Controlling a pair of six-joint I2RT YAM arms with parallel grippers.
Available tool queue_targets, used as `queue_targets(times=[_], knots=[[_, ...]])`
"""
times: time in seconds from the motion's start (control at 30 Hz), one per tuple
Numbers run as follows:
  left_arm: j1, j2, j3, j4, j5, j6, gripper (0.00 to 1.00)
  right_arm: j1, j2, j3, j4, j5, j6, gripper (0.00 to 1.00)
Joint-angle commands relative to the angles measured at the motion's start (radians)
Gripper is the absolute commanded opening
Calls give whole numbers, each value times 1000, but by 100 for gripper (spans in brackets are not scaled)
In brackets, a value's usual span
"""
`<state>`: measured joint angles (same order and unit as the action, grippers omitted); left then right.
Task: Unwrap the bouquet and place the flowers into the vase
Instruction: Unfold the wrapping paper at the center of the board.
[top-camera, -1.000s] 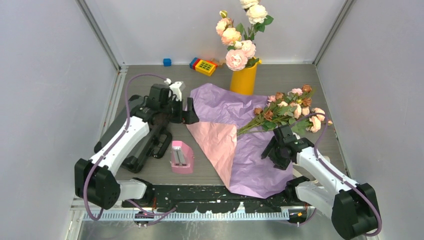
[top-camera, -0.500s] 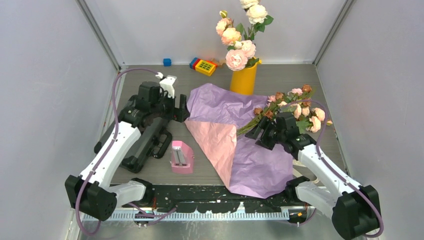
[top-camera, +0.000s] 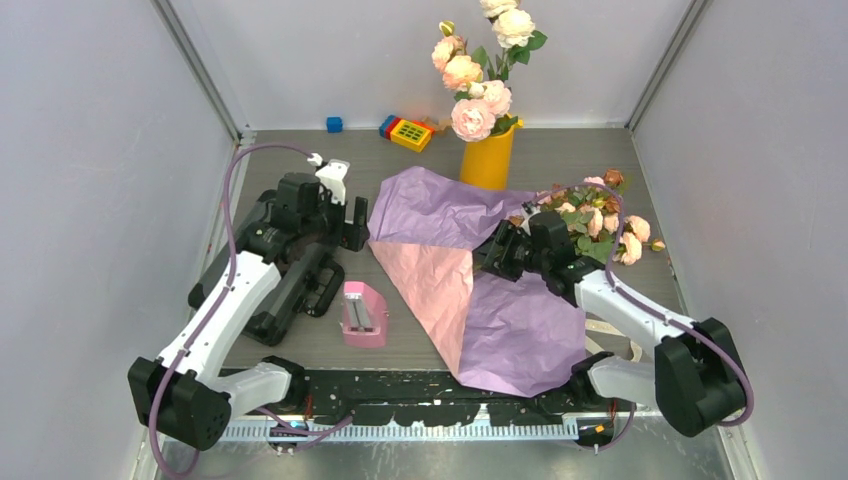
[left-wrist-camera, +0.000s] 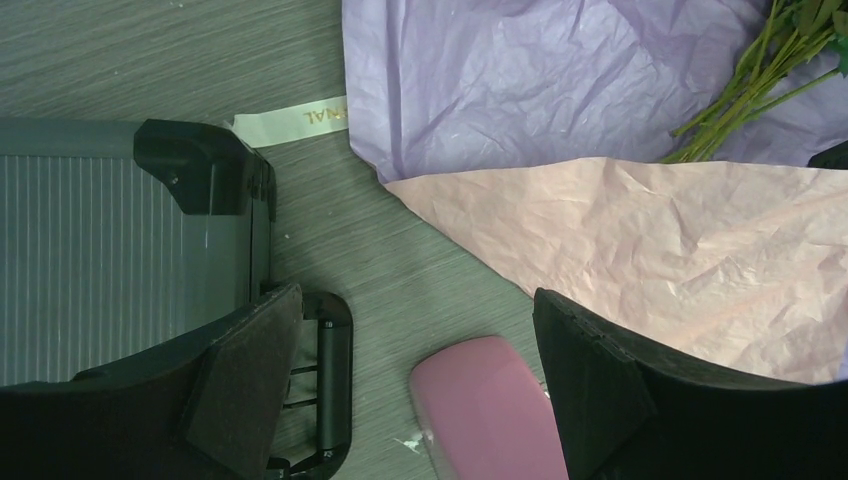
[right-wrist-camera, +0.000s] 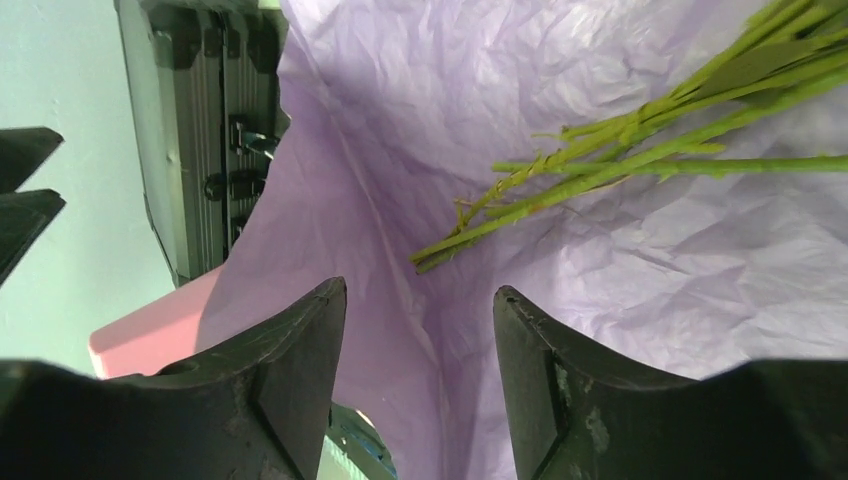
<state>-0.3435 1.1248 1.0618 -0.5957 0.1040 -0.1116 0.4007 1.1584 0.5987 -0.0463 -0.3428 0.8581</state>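
Crinkled wrapping paper (top-camera: 500, 320), lilac with a pink fold, lies spread mid-table. Yellow-orange vase (top-camera: 488, 160) stands behind it, big pale roses (top-camera: 472, 75) inside. Small flowers (top-camera: 590, 215) lie at the paper's right edge. Likely light, with floppy heads; best taken by the bunched stems (right-wrist-camera: 640, 150). Right gripper (top-camera: 497, 255) is apart and empty at the stem ends. Left gripper (top-camera: 352, 222) is apart and empty.

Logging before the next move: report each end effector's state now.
Left end effector: open, holding nothing.
Right end effector: open, empty, over the purple paper; flower stems just ahead, ungripped.
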Motion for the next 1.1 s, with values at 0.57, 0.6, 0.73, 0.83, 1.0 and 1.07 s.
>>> queue_targets(times=[0.57, 0.6, 0.73, 0.83, 1.0, 1.07], knots=[[6, -56, -21, 35, -46, 30, 87, 311, 235, 114, 200, 10, -66, 60], [6, -57, -21, 36, -44, 30, 87, 323, 249, 121, 202, 13, -72, 60], [6, -57, -23, 36, -34, 25, 87, 413, 320, 149, 210, 47, -86, 60], [6, -52, -21, 36, -33, 23, 87, 466, 376, 176, 199, 89, -109, 60], [6, -51, -21, 34, -25, 19, 87, 565, 457, 215, 153, 156, -146, 60], [6, -49, -20, 34, -23, 18, 87, 589, 483, 229, 153, 168, -149, 60]])
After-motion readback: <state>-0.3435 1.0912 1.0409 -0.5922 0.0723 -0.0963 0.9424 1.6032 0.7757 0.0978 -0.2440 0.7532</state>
